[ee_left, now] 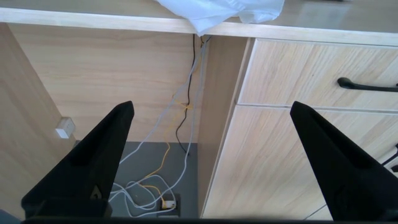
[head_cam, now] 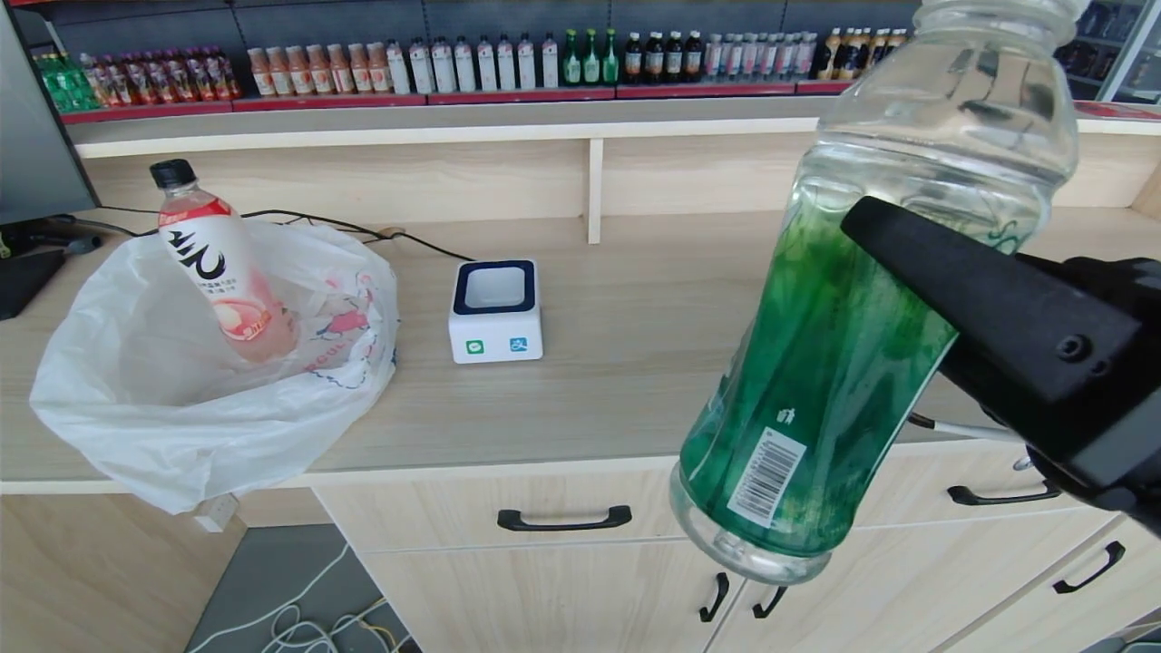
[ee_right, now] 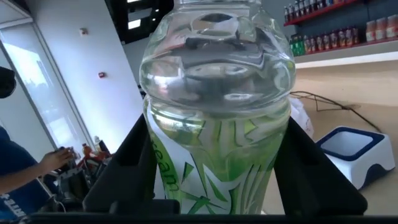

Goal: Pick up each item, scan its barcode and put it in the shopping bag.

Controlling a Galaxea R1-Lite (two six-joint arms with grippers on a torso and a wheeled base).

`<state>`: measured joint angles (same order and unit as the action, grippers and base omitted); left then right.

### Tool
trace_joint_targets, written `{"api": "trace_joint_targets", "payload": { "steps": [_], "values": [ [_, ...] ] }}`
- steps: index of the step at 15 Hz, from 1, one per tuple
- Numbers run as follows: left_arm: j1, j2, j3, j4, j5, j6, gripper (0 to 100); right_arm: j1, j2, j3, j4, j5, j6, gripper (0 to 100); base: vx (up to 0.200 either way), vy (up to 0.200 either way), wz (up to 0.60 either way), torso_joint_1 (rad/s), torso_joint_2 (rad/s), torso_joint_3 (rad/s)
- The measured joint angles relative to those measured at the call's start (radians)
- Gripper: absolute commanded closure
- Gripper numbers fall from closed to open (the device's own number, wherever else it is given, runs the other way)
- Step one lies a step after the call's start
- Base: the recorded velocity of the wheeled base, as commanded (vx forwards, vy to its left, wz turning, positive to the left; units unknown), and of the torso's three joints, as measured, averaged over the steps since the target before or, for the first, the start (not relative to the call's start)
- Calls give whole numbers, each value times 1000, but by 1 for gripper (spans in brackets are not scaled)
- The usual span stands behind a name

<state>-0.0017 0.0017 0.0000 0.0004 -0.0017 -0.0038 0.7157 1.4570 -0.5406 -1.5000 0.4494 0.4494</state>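
My right gripper is shut on a clear bottle with a green label, held tilted high above the counter's front right edge. Its barcode sits near the bottle's base and faces the head camera. In the right wrist view the bottle stands between the gripper's black fingers. The white scanner rests mid-counter. At the left, the white shopping bag holds a pink drink bottle leaning upright. My left gripper hangs open and empty in front of the counter and higher than its top, facing the cabinet front.
The wooden counter has drawers with black handles beneath. A shelf of drinks lines the back wall. A dark monitor stands far left. Cables lie on the floor under the bag's overhanging edge.
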Motion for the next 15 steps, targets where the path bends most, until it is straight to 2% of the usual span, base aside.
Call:
{"api": "trace_joint_targets", "payload": {
  "steps": [4, 7, 15],
  "values": [
    [0, 0, 0, 0, 0, 0, 0, 2, 13, 7, -40, 0, 57, 100, 0, 0, 0, 0, 0, 0],
    [0, 0, 0, 0, 0, 0, 0, 36, 15, 24, -69, 1, 143, 100, 0, 0, 0, 0, 0, 0],
    [0, 0, 0, 0, 0, 0, 0, 43, 26, 20, -70, 0, 168, 100, 0, 0, 0, 0, 0, 0]
  ]
}}
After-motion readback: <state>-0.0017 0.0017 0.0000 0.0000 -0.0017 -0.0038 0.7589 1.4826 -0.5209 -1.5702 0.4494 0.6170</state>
